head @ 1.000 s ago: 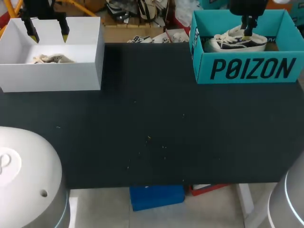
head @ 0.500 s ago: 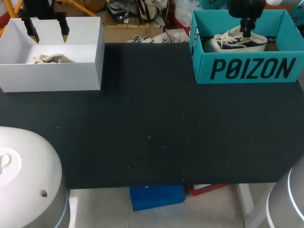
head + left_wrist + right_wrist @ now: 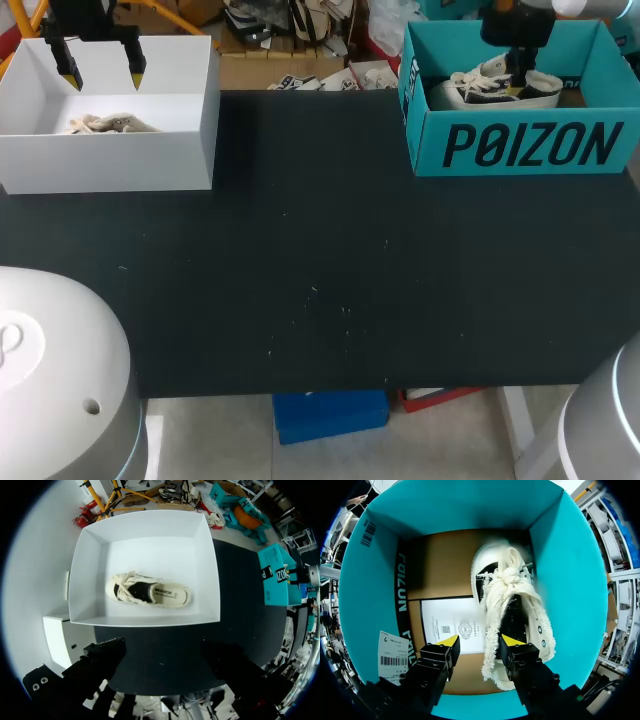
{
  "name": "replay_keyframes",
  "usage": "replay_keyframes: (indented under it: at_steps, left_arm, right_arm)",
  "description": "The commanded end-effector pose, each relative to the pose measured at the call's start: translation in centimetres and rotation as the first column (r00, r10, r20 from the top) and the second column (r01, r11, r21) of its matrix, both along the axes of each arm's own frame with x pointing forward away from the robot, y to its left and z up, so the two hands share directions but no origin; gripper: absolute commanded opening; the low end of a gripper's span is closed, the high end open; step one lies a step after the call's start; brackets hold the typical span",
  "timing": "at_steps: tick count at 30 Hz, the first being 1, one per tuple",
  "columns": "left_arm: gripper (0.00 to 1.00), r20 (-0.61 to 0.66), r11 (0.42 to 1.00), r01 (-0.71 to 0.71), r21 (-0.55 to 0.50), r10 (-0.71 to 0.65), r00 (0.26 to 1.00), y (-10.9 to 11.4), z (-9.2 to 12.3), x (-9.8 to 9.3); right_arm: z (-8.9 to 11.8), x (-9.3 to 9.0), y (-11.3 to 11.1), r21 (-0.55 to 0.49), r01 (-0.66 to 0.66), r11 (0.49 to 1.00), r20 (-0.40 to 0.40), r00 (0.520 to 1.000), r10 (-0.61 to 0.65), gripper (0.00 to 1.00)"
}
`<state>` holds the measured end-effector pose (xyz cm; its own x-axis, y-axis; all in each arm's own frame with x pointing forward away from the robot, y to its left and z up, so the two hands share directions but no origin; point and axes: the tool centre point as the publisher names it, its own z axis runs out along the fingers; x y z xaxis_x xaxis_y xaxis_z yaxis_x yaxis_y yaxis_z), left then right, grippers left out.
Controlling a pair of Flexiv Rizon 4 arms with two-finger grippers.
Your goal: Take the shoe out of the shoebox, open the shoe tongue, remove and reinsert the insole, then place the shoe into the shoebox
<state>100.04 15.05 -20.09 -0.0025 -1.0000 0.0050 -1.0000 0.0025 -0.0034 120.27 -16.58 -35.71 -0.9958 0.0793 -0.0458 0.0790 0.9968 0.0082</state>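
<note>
White box (image 3: 110,160) sitting on black table (image 3: 330,250), far-left corner, w/ cream shoe (image 3: 150,592) lying inside, approx. mid-floor.

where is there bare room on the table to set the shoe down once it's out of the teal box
The table between the white box and the teal shoebox, and forward to its near edge, is bare. Crowded: the teal shoebox, where the shoe and right gripper sit; the white box holds a second shoe under the left gripper.
</note>
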Motion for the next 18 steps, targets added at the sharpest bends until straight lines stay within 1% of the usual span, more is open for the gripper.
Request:
replay_keyframes:
  at_steps: [1,4,8,18]
  left_arm:
    - [1.0,-0.002,1.0,-0.001,0.002,0.001,1.0,0.0,0.1,0.0]
    - [1.0,-0.002,1.0,-0.001,0.002,0.001,1.0,0.0,0.1,0.0]
    - [1.0,-0.002,1.0,-0.001,0.002,0.001,1.0,0.0,0.1,0.0]
    - [1.0,-0.002,1.0,-0.001,0.002,0.001,1.0,0.0,0.1,0.0]
  right_arm:
    - [-0.8,0.4,0.0,0.003,0.003,1.0,-0.018,1.0,-0.003,0.47]
    - [-1.4,0.2,0.0,0.004,0.006,1.0,-0.022,1.0,-0.006,0.45]
    - [-2.3,0.2,0.1,0.007,0.009,1.0,-0.026,1.0,-0.009,0.45]
    - [-4.2,0.3,0.0,0.004,0.0,1.0,-0.039,0.999,0.0,0.42]
